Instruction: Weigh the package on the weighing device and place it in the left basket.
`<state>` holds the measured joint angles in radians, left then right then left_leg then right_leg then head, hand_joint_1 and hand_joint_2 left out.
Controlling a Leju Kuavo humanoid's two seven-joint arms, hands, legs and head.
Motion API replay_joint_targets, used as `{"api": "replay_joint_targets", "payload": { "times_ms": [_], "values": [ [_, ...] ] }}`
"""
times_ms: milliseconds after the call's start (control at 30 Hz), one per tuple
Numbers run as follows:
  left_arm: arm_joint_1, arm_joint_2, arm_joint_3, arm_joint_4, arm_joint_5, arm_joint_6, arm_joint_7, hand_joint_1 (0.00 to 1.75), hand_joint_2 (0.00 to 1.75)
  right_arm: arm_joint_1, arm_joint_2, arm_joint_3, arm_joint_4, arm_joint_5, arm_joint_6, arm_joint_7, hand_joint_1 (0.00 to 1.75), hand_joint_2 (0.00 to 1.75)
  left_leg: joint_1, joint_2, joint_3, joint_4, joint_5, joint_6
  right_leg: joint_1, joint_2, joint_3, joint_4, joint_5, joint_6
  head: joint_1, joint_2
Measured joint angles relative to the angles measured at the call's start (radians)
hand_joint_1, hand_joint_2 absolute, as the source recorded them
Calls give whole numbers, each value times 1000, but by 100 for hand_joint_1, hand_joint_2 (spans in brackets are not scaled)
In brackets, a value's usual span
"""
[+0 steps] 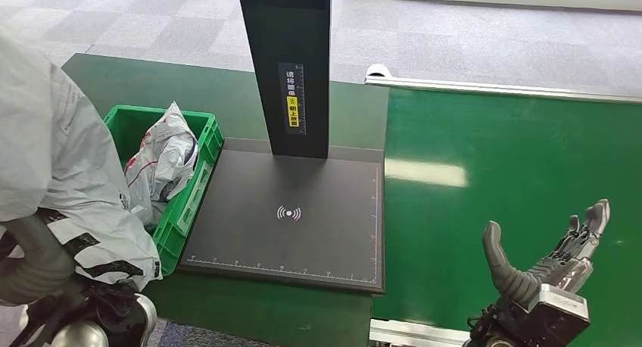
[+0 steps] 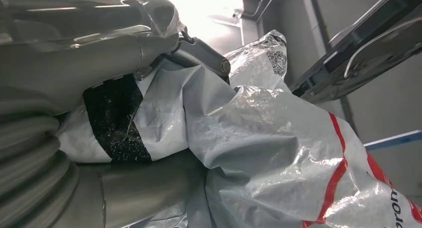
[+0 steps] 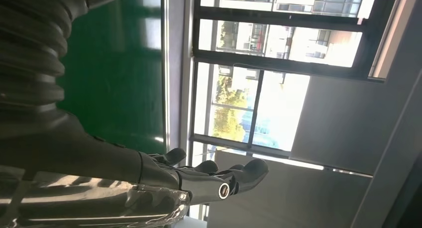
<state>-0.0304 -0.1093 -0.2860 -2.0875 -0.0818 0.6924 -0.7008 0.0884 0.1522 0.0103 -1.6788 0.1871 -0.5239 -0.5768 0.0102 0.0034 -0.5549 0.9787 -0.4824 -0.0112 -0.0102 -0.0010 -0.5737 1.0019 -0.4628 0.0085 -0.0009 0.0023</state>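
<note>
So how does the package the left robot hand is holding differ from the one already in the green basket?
The held package is up off the table, gripped by the left robot hand; the basket package rests inside the green basket. The held package looms larger in the head view, because it is nearer the camera. The held package shows black patches; the basket package shows red and dark print. Both are crinkled grey-white plastic mailers.

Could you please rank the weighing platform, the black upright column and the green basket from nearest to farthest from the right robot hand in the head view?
From the right robot hand:
1. Weighing platform, just to its left.
2. Black upright column, at the platform's back edge.
3. Green basket, beyond the platform's far left side, holding a bagged package.
</note>
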Motion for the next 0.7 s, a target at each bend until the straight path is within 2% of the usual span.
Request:
{"api": "replay_joint_targets", "payload": {
  "times_ms": [100, 167, 367, 500, 700],
  "values": [
    [-4, -1, 31, 6, -20, 0, 0, 174, 175, 7, 0, -1, -5, 0, 0, 0, 0, 175, 0, 0, 0, 0, 0, 0, 0, 0, 0, 0, 0, 0, 0, 0],
    [-21, 0, 63, 56, -55, -4, 9, 173, 175, 15, 0, -2, -11, 0, 0, 1, 0, 175, 0, -1, 0, 0, 0, 0, 0, -1, 0, 0, 0, 0, 0, 0],
    [-135, -1, 163, 422, -275, -74, 177, 172, 175, 27, 2, -5, -26, 10, 17, 17, 0, 175, 0, 1, 2, 0, 1, 0, 0, 0, 1, 0, 1, -1, 0, 0],
    [-218, -1, 194, 671, -434, -127, 280, 171, 175, 22, 2, -8, -26, 22, 42, 37, 0, 175, 0, 2, 2, 0, 1, 0, 0, 1, 1, 0, 1, -1, 0, 0],
    [-331, -2, 217, 980, -524, -122, 327, 171, 175, 5, 3, -10, -25, 42, 67, 53, 0, 175, 0, 2, 1, 0, 1, 0, 0, 1, 1, 0, 1, -1, 0, 0]
  ]
}}
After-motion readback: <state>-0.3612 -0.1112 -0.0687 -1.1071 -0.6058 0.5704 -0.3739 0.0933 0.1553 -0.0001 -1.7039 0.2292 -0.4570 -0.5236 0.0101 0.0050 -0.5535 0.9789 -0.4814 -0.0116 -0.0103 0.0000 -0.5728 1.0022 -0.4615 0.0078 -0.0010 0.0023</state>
